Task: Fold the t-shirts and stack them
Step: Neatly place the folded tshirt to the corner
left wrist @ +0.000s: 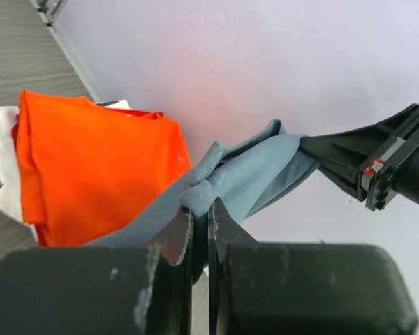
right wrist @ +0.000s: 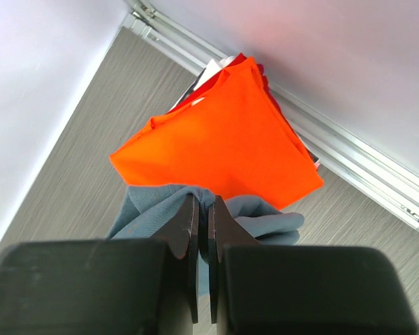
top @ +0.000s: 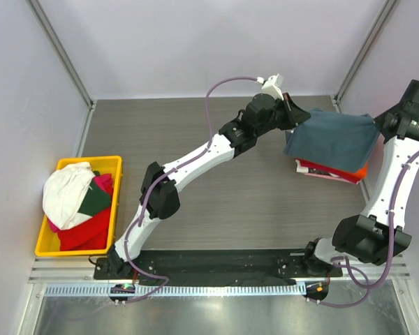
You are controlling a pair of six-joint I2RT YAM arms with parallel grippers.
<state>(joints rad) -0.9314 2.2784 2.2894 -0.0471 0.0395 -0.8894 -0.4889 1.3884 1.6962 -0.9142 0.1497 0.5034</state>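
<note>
A folded slate blue-grey t-shirt (top: 333, 139) hangs between my two grippers at the table's far right, over a stack whose top is a folded orange t-shirt (top: 359, 172). My left gripper (top: 293, 112) is shut on its left edge; the wrist view shows blue cloth (left wrist: 244, 178) pinched at the fingertips, with the orange shirt (left wrist: 98, 167) beyond. My right gripper (top: 381, 125) is shut on its right edge; its wrist view shows the blue cloth (right wrist: 160, 206) in the jaws above the orange shirt (right wrist: 216, 139). White (top: 314, 169) and red layers lie under the orange one.
A yellow bin (top: 110, 165) at the left table edge holds a white shirt (top: 66, 192), a dark green one (top: 96, 201) and a red one (top: 87, 234). Walls and a metal rail (right wrist: 377, 174) run close behind and right of the stack.
</note>
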